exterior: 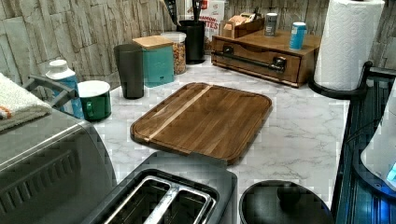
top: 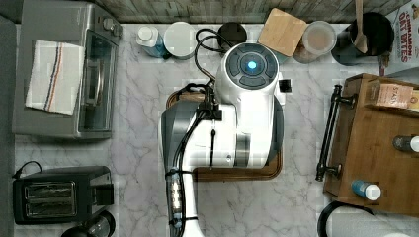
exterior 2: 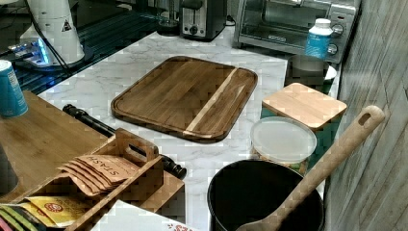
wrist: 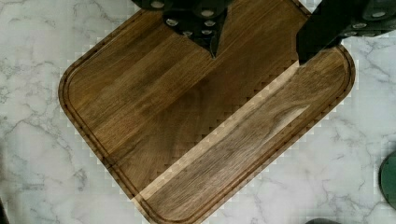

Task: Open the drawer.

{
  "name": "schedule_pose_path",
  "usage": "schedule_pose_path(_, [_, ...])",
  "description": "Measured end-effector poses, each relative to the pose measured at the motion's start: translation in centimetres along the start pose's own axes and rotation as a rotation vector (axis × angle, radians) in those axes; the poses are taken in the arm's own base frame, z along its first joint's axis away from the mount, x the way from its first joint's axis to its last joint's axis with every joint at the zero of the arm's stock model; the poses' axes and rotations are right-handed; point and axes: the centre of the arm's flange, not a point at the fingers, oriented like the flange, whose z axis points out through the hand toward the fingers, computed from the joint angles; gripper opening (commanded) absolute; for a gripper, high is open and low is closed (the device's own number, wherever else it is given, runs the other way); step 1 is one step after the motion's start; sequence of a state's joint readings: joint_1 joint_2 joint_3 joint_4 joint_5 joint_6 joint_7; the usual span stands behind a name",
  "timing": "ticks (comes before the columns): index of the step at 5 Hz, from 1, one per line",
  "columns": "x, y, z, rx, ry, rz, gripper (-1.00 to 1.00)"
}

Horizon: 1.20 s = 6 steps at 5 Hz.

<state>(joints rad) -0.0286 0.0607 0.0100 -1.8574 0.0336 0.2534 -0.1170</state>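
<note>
Gripper [wrist: 257,53] fingers stand apart and hold nothing, hovering above one cutting board [wrist: 205,116] at my wrist view's centre. Going rightward in the top view, I count one arm [top: 222,133] mid-frame, then one drawer [top: 346,136], shut, at the right edge, with one black bar handle [top: 328,133].

The desk [exterior: 299,135] is white marble with grey veins, and the cutting board [exterior: 205,119] on it is dark brown wood crossed by one pale stripe. The drawer [exterior: 254,63] is medium-brown wood with a black bar handle [exterior: 247,59]; on the cabinet top above it stands a blue can [exterior: 297,35], and beside the cabinet a white paper towel roll [exterior: 348,44]. Beyond the cutting board sit a teal canister [exterior: 158,63] with a light wooden lid, a black cup [exterior: 129,70] and a green mug [exterior: 95,100] with a white rim.
</note>
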Motion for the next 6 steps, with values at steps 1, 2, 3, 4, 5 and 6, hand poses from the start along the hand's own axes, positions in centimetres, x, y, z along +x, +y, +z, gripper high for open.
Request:
schedule_pose_path(1, [0.0, 0.0, 0.3, -0.004, -0.005, 0.001, 1.0])
schedule_pose_path(2, [-0.1, 0.0, 0.7, -0.008, -0.013, 0.001, 1.0])
schedule_pose_path(3, [0.4, -0.1, 1.2, 0.016, 0.024, -0.042, 1.0])
schedule_pose_path(4, [1.5, 0.1, 1.8, 0.047, 0.114, -0.13, 1.0])
schedule_pose_path(5, [2.9, 1.3, 3.0, 0.064, 0.161, -0.198, 1.0])
schedule_pose_path(6, [4.9, 3.5, 4.8, 0.025, 0.106, -0.245, 1.0])
